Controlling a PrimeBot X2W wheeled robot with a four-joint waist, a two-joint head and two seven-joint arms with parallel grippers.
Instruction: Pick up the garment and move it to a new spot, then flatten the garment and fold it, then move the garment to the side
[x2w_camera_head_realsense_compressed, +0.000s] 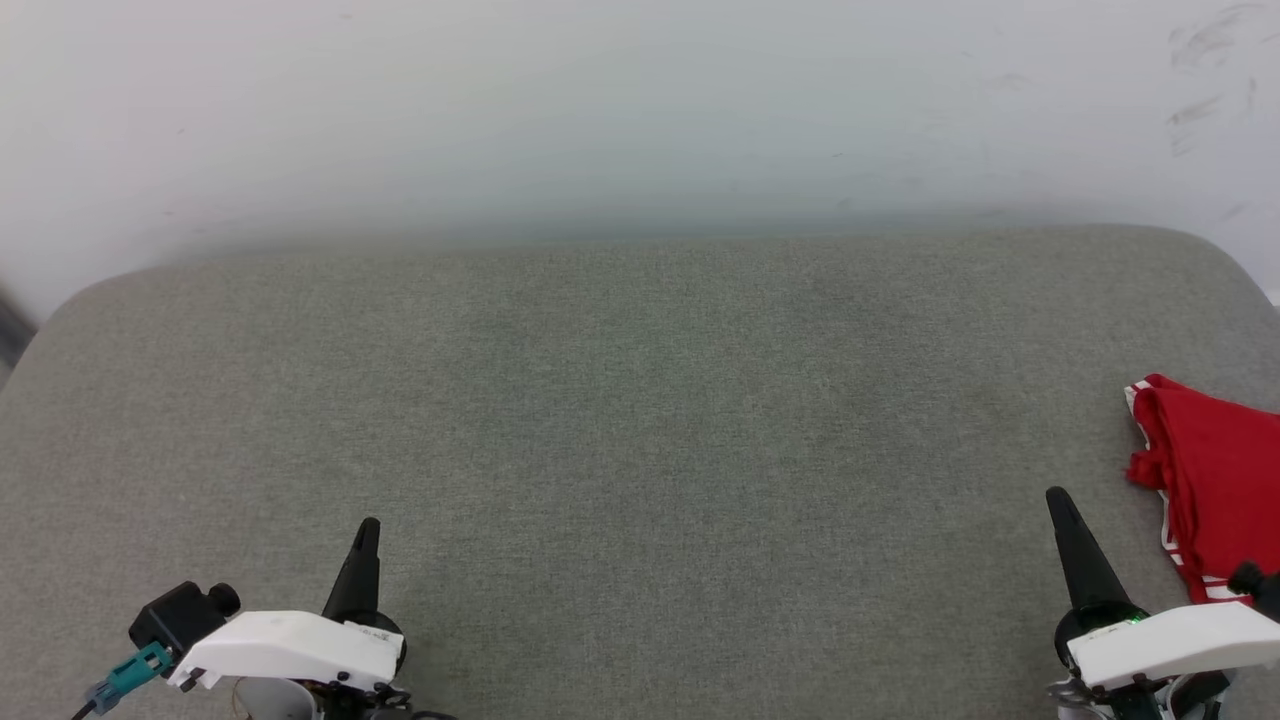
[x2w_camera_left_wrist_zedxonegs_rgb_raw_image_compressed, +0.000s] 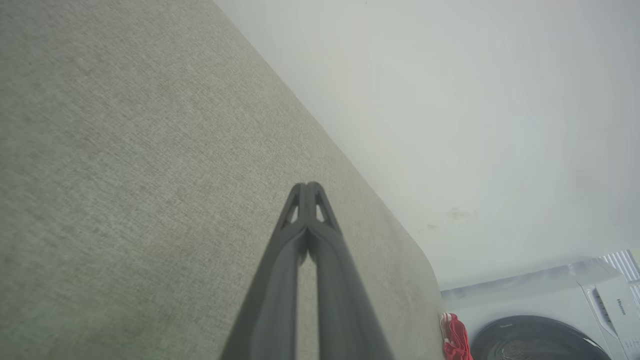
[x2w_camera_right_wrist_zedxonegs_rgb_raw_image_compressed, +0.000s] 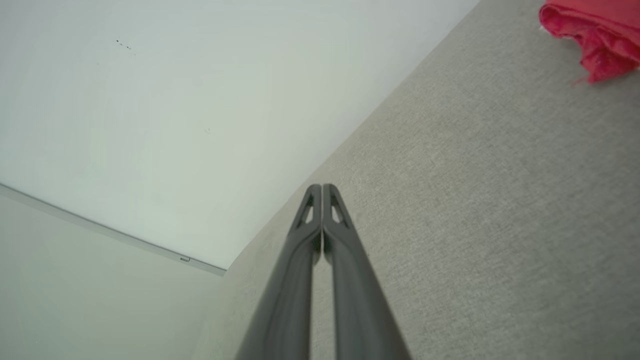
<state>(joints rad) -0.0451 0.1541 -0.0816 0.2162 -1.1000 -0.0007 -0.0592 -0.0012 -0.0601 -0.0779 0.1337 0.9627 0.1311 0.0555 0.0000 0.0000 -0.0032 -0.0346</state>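
The garment (x2w_camera_head_realsense_compressed: 1215, 480), bright red with white striped trim, lies bunched at the far right edge of the grey padded surface (x2w_camera_head_realsense_compressed: 640, 420), partly cut off by the head view's border. It also peeks in as a small red heap, the garment (x2w_camera_left_wrist_zedxonegs_rgb_raw_image_compressed: 454, 337), in the left wrist view and as the garment (x2w_camera_right_wrist_zedxonegs_rgb_raw_image_compressed: 597, 30) at the top right of the right wrist view. My right gripper (x2w_camera_head_realsense_compressed: 1058, 497) is shut and empty, a short way left of the cloth, not touching it. My left gripper (x2w_camera_head_realsense_compressed: 368, 525) is shut and empty at the lower left, far from the garment.
A pale wall (x2w_camera_head_realsense_compressed: 640, 110) rises behind the padded surface. In the left wrist view a white washing machine (x2w_camera_left_wrist_zedxonegs_rgb_raw_image_compressed: 550, 320) with a dark round door stands beyond the surface's right end. The surface's corners are rounded.
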